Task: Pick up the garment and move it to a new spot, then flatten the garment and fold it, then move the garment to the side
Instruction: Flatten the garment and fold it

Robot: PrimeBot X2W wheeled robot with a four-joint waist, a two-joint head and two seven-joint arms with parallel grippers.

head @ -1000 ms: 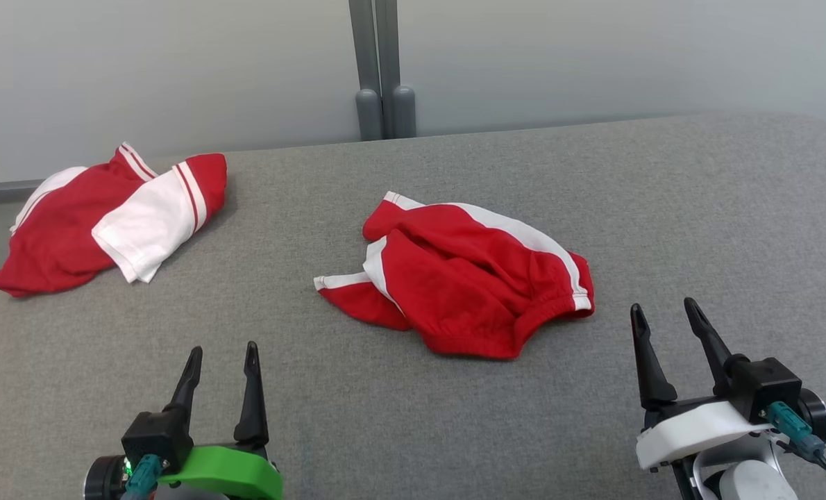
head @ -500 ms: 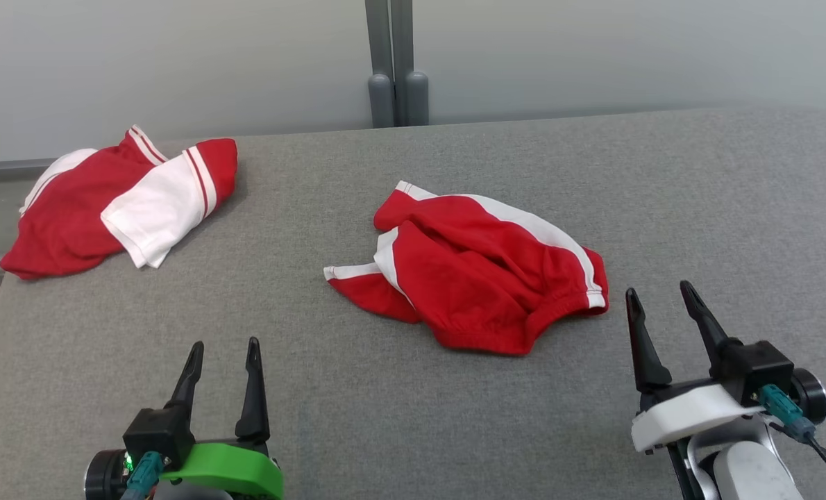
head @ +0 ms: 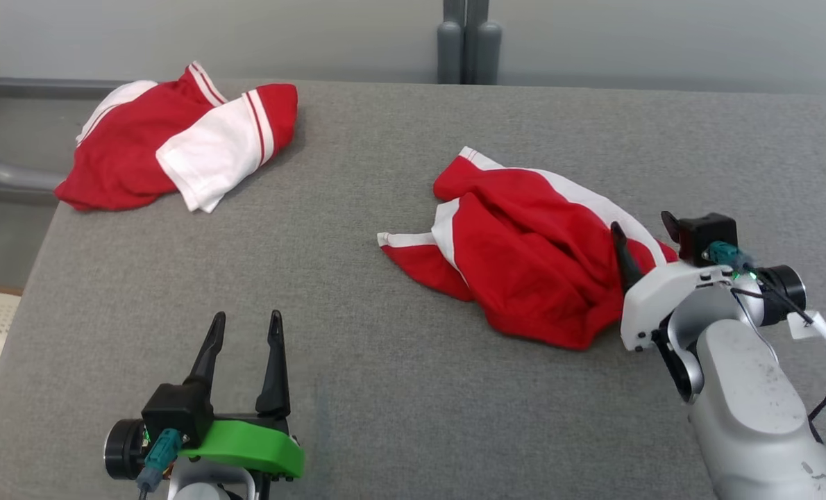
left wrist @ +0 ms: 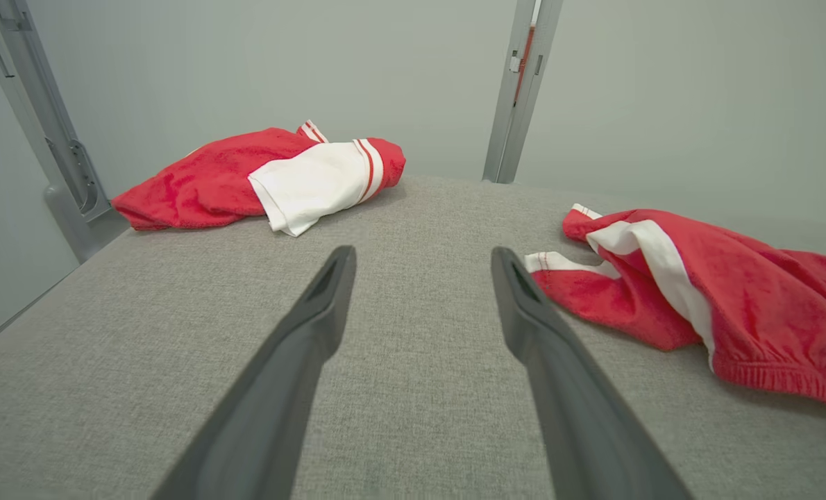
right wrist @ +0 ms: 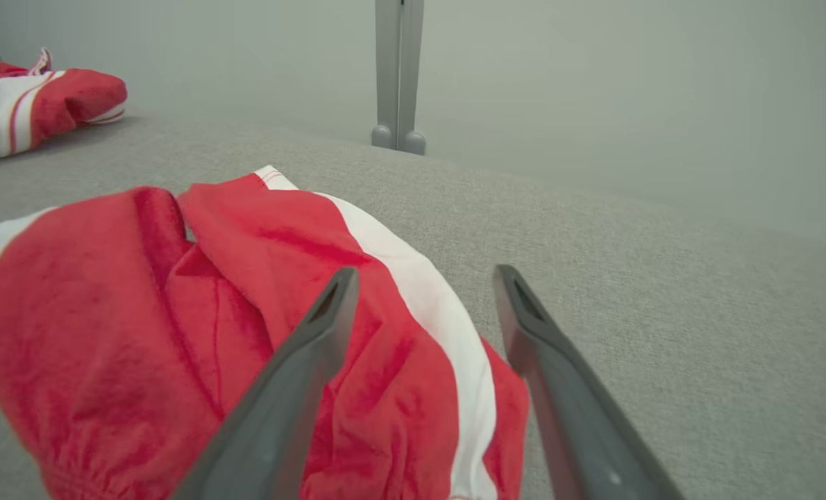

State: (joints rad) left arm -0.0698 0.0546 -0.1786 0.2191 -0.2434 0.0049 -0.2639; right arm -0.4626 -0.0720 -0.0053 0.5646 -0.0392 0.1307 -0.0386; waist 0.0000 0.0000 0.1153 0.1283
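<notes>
Crumpled red garment [head: 524,257], coarse-woven grey surface [head: 385,389]

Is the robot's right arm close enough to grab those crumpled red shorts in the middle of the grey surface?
Probably yes. The right gripper hangs open at the edge of the red shorts, one finger above the cloth and one beside it, with nothing in between to block it.

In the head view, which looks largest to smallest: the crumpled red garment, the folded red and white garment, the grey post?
1. crumpled red garment
2. folded red and white garment, somewhat smaller but farther away, so true size unsure
3. grey post
</notes>
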